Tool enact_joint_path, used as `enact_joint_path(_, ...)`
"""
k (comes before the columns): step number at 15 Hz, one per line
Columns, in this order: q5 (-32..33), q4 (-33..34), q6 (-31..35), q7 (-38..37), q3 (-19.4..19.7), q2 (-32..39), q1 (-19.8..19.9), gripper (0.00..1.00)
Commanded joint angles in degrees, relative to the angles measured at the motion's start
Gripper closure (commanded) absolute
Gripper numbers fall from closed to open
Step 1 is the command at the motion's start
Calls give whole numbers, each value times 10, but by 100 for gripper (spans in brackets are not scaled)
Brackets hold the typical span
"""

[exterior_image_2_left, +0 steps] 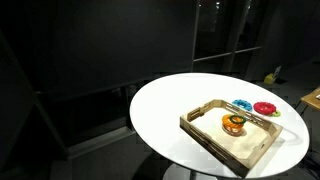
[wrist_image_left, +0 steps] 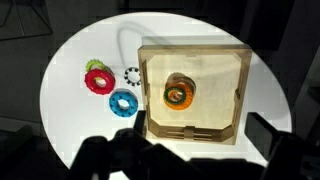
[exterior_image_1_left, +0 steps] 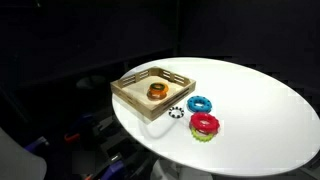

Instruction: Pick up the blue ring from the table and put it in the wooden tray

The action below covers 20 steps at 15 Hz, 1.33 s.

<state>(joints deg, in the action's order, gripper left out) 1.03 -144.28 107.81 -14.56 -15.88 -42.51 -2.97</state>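
Observation:
The blue ring [wrist_image_left: 123,102] lies on the white round table [wrist_image_left: 75,130], just left of the wooden tray [wrist_image_left: 143,90] in the wrist view. It shows in both exterior views [exterior_image_1_left: 200,104] [exterior_image_2_left: 242,104], close beside the tray [exterior_image_1_left: 130,100] [exterior_image_2_left: 208,138]. An orange ring [wrist_image_left: 179,94] lies inside the tray. My gripper [wrist_image_left: 202,128] is open and empty, high above the tray's near edge, its two dark fingers wide apart. The gripper does not show in the exterior views.
A red ring with a yellow-green ring partly under it lies beside the blue ring. A small black-and-white beaded ring [wrist_image_left: 132,73] [exterior_image_1_left: 177,111] lies next to the tray. The surroundings are dark.

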Motion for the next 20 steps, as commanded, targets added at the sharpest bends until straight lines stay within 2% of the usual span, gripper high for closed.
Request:
enact_joint_path(1,7,2,-2,-6,8,2,-11,0)
enact_joint_path(6,7,2,-1,-6,8,2,-10,0)
enact_joint_path(9,11,23,-2,-10,16,12,1,0)
enact_joint_path(16,-2,72,20,-23,67,72,44,0)
enact_joint_path(20,-15,75,60,-2,107,112,49,0)
